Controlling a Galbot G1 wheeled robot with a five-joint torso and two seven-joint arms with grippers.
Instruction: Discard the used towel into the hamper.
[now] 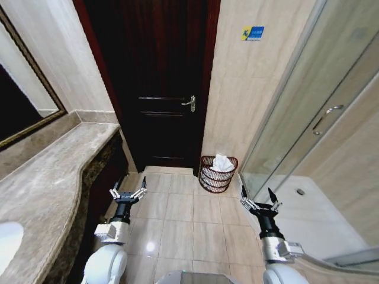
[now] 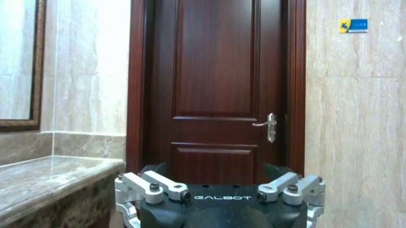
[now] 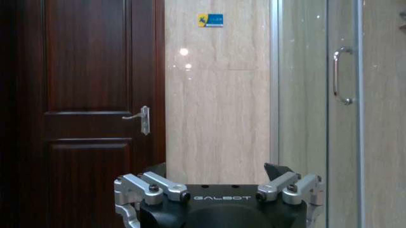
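Note:
The hamper point(image 1: 217, 176), a small dark wire basket, stands on the tiled floor against the wall just right of the door. A crumpled white towel point(image 1: 222, 162) lies inside it, showing above the rim. My left gripper point(image 1: 127, 194) is held level, higher than the counter top, open and holding nothing, well short of the hamper and to its left. My right gripper point(image 1: 260, 204) is also open and holding nothing, nearer me than the hamper and a little to its right.
A shut dark wooden door point(image 1: 163, 89) with a lever handle point(image 1: 189, 104) faces me. A marble counter point(image 1: 53, 171) with a sink point(image 1: 7, 236) runs along the left. A glass shower enclosure point(image 1: 308, 124) stands on the right. Tiled floor point(image 1: 183, 219) lies between.

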